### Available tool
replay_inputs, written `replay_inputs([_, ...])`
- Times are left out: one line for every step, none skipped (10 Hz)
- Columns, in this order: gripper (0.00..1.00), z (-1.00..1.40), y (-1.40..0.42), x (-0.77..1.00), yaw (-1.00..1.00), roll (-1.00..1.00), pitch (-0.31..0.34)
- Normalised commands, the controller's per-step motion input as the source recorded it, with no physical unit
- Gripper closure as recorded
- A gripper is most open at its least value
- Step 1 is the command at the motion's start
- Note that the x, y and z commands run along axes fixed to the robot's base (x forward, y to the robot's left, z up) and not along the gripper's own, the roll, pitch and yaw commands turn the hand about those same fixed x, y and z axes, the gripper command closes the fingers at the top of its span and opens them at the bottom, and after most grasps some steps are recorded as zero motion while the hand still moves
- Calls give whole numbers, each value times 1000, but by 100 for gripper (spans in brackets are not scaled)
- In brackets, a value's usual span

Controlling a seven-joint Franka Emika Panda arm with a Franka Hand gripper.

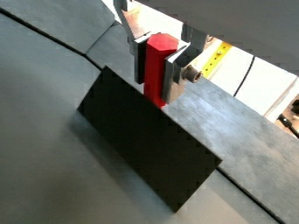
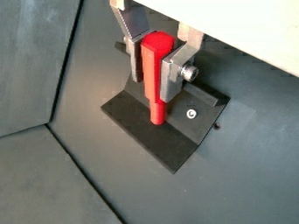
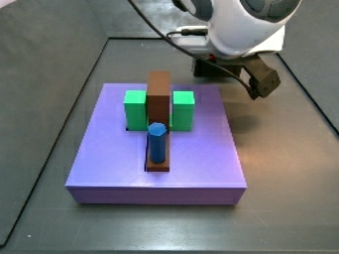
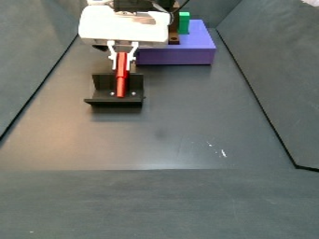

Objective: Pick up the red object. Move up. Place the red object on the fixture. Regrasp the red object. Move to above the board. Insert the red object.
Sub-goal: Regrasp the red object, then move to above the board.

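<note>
Gripper [image 2: 160, 63] is clamping the red object [image 2: 155, 80] at a slant over the fixture [image 2: 163, 127]; stiff, light, slim, probably best held mid-length.

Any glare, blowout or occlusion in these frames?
A wrist view: bright background blown out white behind the gripper. Both wrist views: red object sharp. A side view: arm hides most of the fixture. Other side view: evenly lit, faint floor sheen, fixture clear.

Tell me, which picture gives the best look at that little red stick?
A wrist view: the red object is tilted, full length, in the tool, its lower end on the fixture. Both wrist views show it close; one side view shows it small, another hides it behind the arm.
</note>
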Motion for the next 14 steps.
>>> replay_inputs([100,0,0,0,0,0,0])
replay_inputs([100,0,0,0,0,0,0])
replay_inputs([100,0,0,0,0,0,0])
replay_inputs([100,0,0,0,0,0,0])
replay_inputs([100,0,0,0,0,0,0])
replay_inputs([100,1400,0,0,0,0,0])
replay_inputs([100,1400,21,25,81,-28,20])
replay_inputs([100,1400,34,0,65,-138,31])
replay_inputs([100,1400,38,1,63,-93,-6])
replay_inputs([100,1400,25,17,51,-17,-6])
replay_inputs([100,1400,21,17,44,6,-2])
replay_inputs([100,1400,20,15,21,-34,-1])
replay_inputs([100,878,3,16,9,-27,1])
replay_inputs([100,477,-5,26,8,-4,17])
